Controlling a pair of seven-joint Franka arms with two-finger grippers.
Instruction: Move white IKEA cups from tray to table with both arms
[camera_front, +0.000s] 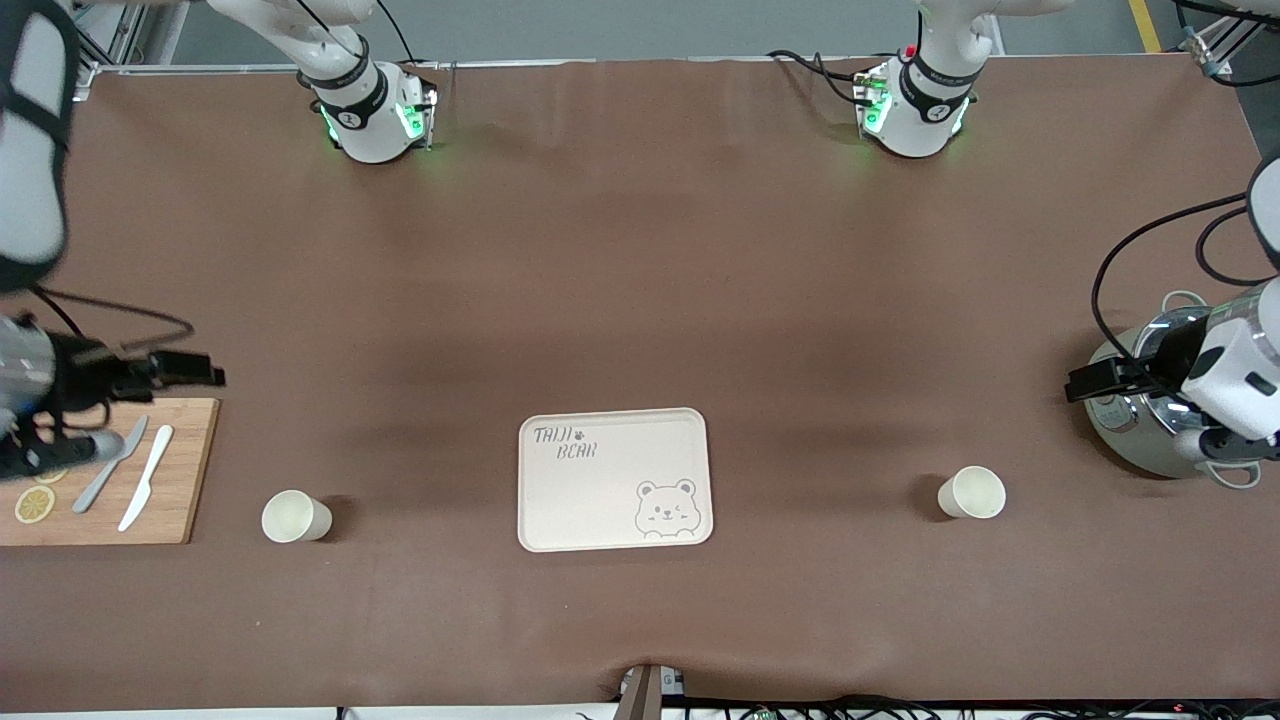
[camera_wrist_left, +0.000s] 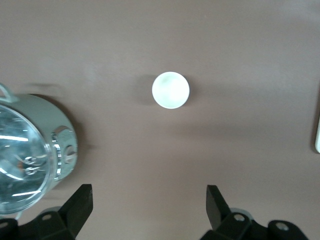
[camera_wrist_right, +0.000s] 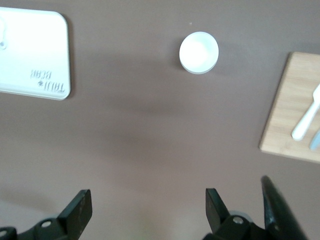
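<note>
Front view shows us two cups, one (camera_front: 296, 516) near the board (camera_front: 180, 470) at the right arm's end, one (camera_front: 972, 492) near the pot (camera_front: 1140, 430), tray (camera_front: 560, 500) between them. Our left gripper (camera_wrist_left: 149, 206) over the pot and right gripper (camera_wrist_right: 148, 206) over the board's edge both gape wide, holding nothing.

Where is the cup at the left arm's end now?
It stands upright on the table between the tray and the steel pot, nearer the front camera than the pot.
</note>
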